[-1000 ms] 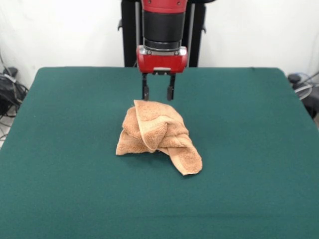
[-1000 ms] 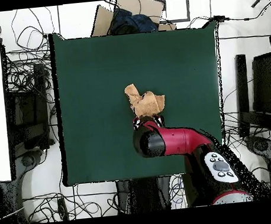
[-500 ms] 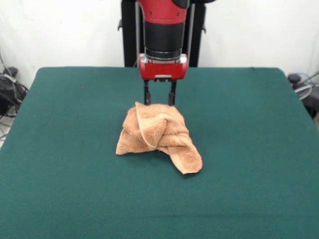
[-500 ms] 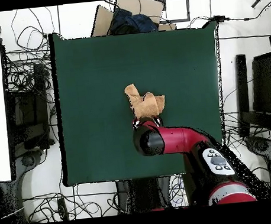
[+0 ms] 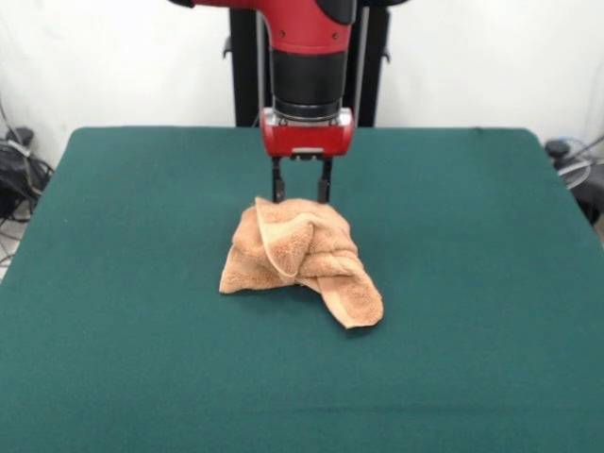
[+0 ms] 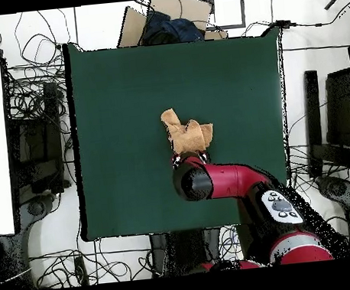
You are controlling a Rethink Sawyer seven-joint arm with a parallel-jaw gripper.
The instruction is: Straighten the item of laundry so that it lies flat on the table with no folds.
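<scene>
Because it is bunched and twisted rather than spread, the small orange-tan terry towel point(image 5: 300, 259) sits as a lumpy heap near the middle of the large dark green cloth-topped table point(image 5: 123, 359), with one flap lying flat at its left, folds rolled over each other in the centre, and a rounded tongue of cloth trailing toward the right front. No bands or label show in this crumple. From where I stand, the red and black arm point(image 5: 307, 66) comes straight down behind the heap, wrist vertical, so the hand point(image 5: 301, 192) points at the table with its two dark fingers point(image 5: 278, 185) spread apart, their tips right at the towel's rear top edge. That placement looks chosen to pinch a raised fold there; nothing is gripped yet.
</scene>
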